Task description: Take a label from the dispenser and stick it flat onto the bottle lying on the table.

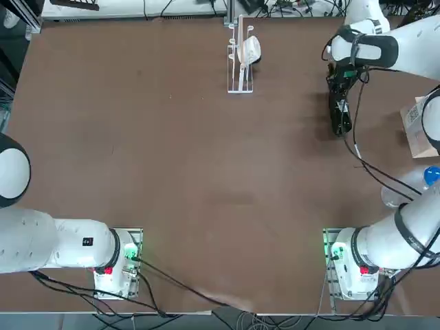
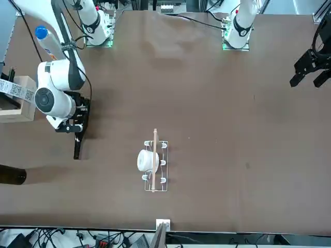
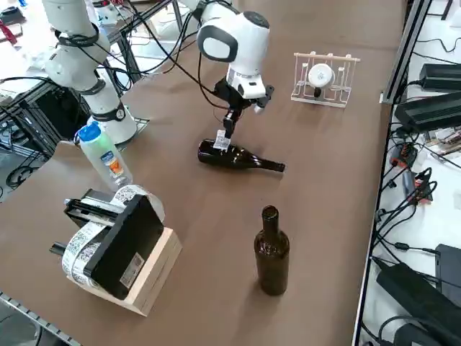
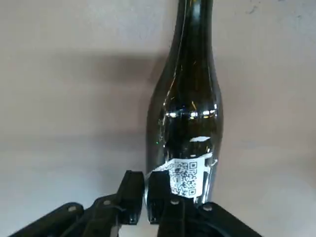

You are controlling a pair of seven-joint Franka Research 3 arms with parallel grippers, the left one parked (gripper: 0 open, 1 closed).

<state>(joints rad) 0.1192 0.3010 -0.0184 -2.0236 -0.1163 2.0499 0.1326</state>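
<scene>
Your right tool [image 4: 145, 197] pinches the label [image 4: 186, 177] by its edge, fingers together. The label touches the bottle [image 4: 186, 98] (lying on the bench [image 3: 324, 187]).

Brown table [image 1: 172, 158], matte top. Dark bottle [image 3: 234, 156] lying on side at 2 o'clock in top view. Wire rack [image 1: 240, 58] with white cup at 12. Clear plastic bottle [image 3: 106, 157], blue cap, standing at 3. Label dispenser [image 3: 119, 249] on wooden block near it. Second dark bottle [image 3: 271, 252] upright, near table's far right edge.
</scene>
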